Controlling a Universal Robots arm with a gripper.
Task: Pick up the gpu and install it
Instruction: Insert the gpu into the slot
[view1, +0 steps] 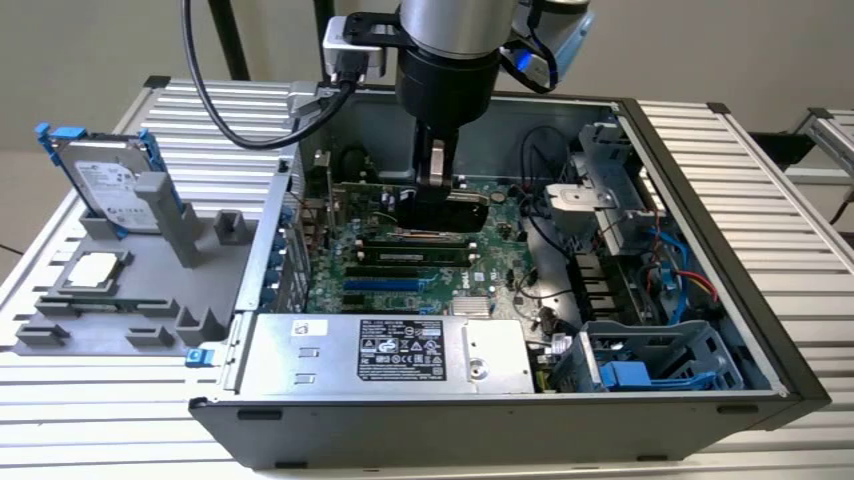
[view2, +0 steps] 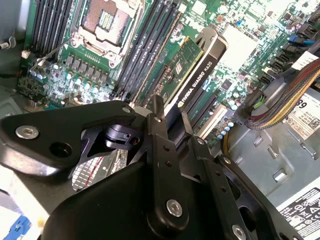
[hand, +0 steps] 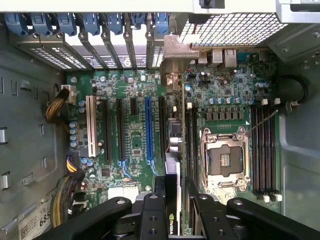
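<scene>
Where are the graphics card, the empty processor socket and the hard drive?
gpu (view2: 200, 75): second wrist view, on its black cooler edge.
processor socket (hand: 223, 159): first wrist view, on its open middle.
hard drive (view1: 114, 185): exterior view, on its silver face.

An open computer case (view1: 694, 400) is laid on its side on a slatted table (view1: 787, 200). The motherboard (view1: 400, 270) is set flat on the case floor. The power supply (view1: 387, 352) is placed along the near wall, with a drive cage (view1: 661, 362) to the exterior view's right of it. Above the board, the gpu (view1: 441, 212) is held on edge in the gripper (view1: 438, 195), among the expansion slots (hand: 148, 127) beside the empty processor socket (hand: 223, 157). Outside the case, to the exterior view's left, a parts holder (view1: 134, 290) is stood on the table; a hard drive (view1: 104, 185) is propped upright in it, and a processor chip (view1: 91, 270) is laid flat before the drive.
</scene>
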